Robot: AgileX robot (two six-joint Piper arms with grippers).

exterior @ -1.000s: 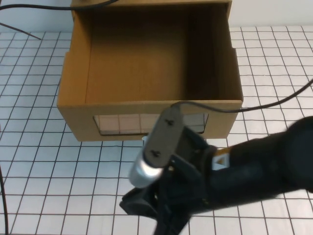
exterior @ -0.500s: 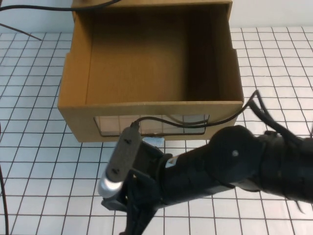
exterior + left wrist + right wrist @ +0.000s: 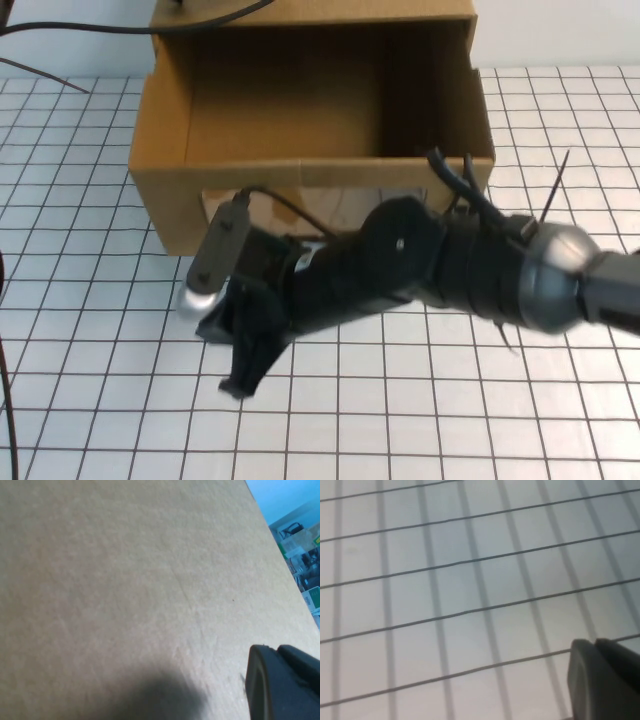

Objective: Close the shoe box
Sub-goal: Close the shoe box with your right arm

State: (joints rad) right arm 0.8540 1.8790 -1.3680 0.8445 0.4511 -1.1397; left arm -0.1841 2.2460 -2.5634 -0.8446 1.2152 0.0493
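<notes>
Table (image 3: 90, 420), white with a dark grid, fills the high view. Box (image 3: 165, 215), brown cardboard, sits at 12 o'clock on it, open on top, interior empty. Its window and front wall are mostly hidden behind the right arm (image 3: 470, 265).

That arm enters from 3 o'clock and lies across the box front. Right gripper (image 3: 243, 375) points down toward 7 o'clock over bare grid just in front of the box, its jaws pressed together with nothing between them. The right wrist view shows only grid cloth and one dark fingertip (image 3: 600, 677).

Left gripper (image 3: 280, 680) appears only in its wrist view, as a dark edge close against a plain cardboard surface; whether its jaws are wide or narrow cannot be told.

Cables (image 3: 60, 28) run past the box's far left corner at 11 o'clock.
</notes>
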